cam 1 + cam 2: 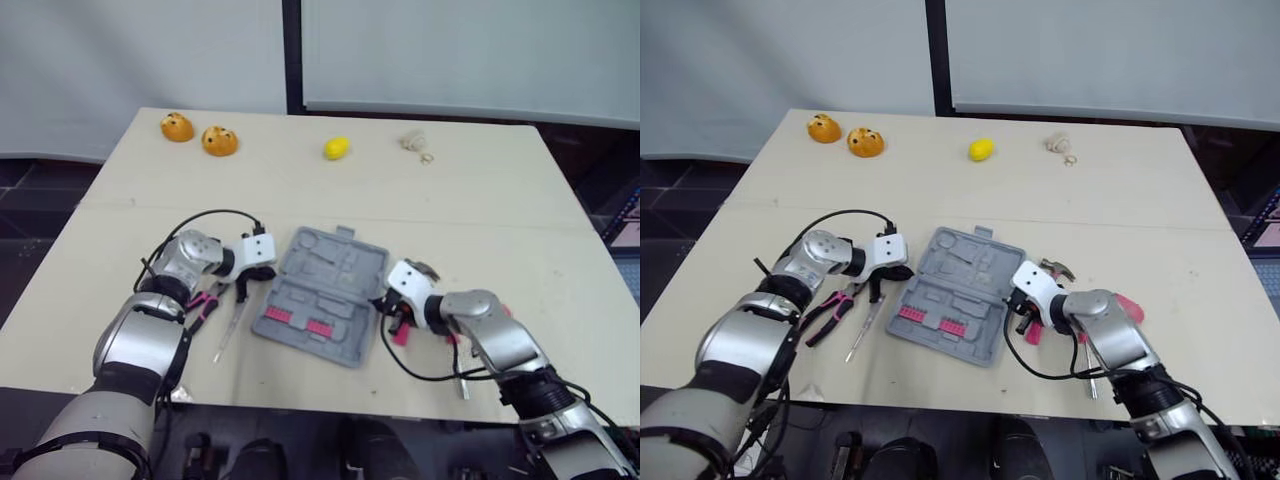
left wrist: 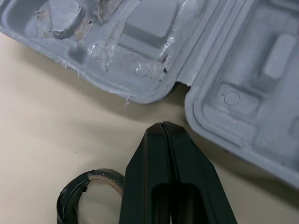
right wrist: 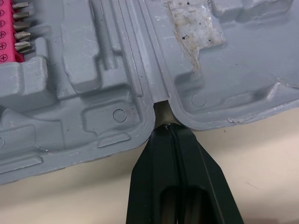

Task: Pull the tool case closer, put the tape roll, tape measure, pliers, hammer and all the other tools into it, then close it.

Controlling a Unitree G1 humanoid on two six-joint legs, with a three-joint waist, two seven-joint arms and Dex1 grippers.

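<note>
Tool case (image 1: 322, 292) open, 2 halves flat. Left gripper (image 2: 163, 126) pressed together beside its hinge end, tape roll (image 2: 74, 195) alongside. Right gripper (image 3: 171, 127) pressed together at opposite hinge notch.

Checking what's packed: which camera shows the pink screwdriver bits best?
Right wrist view: the pink screwdriver bits show individual tips. The eye views show them as two pink strips in the tool case.

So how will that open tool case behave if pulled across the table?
The tool case looks like thin moulded plastic, so probably light and slides easily on the smooth table. Lying open, it may fold along its middle.
</note>
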